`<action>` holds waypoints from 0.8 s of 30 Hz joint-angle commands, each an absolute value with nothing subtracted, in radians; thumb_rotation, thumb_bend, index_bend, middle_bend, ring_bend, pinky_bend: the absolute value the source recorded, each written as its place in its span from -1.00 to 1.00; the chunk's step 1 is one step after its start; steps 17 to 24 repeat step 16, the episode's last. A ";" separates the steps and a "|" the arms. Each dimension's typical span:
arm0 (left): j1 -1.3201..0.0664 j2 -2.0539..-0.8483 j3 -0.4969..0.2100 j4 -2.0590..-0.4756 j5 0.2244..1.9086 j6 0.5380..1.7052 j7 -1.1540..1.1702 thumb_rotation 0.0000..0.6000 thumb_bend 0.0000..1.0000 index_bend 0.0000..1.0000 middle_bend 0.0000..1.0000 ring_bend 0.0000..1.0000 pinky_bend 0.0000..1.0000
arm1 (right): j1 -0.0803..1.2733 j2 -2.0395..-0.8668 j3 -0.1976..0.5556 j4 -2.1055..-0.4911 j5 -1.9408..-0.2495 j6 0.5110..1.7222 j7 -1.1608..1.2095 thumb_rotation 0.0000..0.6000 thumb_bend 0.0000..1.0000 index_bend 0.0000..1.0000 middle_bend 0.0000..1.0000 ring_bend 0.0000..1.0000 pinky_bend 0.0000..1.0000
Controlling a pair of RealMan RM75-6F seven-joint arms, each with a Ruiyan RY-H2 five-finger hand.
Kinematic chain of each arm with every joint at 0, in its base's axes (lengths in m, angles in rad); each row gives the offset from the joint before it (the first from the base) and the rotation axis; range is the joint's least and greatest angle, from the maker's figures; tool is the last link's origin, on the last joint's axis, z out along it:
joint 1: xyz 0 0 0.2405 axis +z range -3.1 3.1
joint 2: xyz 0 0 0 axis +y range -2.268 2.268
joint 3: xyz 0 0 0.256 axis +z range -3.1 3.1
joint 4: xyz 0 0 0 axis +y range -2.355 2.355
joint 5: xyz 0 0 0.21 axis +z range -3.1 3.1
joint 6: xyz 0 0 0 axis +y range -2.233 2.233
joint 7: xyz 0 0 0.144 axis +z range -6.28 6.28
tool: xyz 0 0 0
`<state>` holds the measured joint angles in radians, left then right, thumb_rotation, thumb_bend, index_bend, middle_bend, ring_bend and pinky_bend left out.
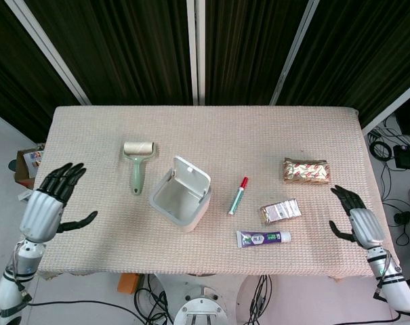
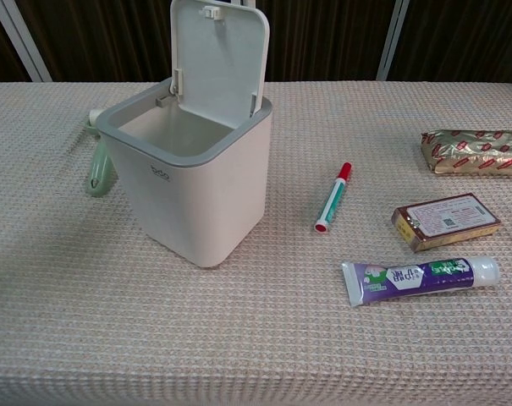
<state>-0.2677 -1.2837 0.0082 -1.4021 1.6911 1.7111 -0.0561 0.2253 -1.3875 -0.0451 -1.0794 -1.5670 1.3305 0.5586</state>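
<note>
Your left hand and right hand hover spread and empty at the table edges; the bin stands mid-table, lid up; it's probably light, stiff plastic; grasp its side walls.

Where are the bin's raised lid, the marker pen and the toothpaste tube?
Bin lid (image 2: pixel 218 59), chest view, middle of its inner face.
Marker pen (image 2: pixel 332 200), chest view, green barrel.
Toothpaste tube (image 2: pixel 412 277), chest view, purple printed body.
</note>
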 commanded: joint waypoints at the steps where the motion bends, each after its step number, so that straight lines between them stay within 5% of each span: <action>1: -0.189 -1.238 0.066 -1.352 1.604 1.633 -0.078 0.15 -0.64 -0.81 -0.77 -0.82 -0.59 | 0.184 -1.384 -0.050 -1.094 -1.558 1.374 0.413 1.00 -0.35 -1.00 -1.00 -1.00 -1.00; 9: -0.091 -1.261 0.100 -1.307 1.576 1.650 -0.070 -0.07 -0.82 -0.77 -0.76 -0.84 -0.59 | 0.059 -1.448 -0.019 -1.089 -1.516 1.555 0.150 1.00 -0.40 -1.00 -1.00 -1.00 -1.00; 24: -0.058 -1.295 0.087 -1.248 1.610 1.706 -0.113 -0.07 -0.82 -0.78 -0.76 -0.84 -0.59 | 0.037 -1.443 -0.015 -1.099 -1.520 1.568 0.180 1.00 -0.40 -1.00 -1.00 -1.00 -1.00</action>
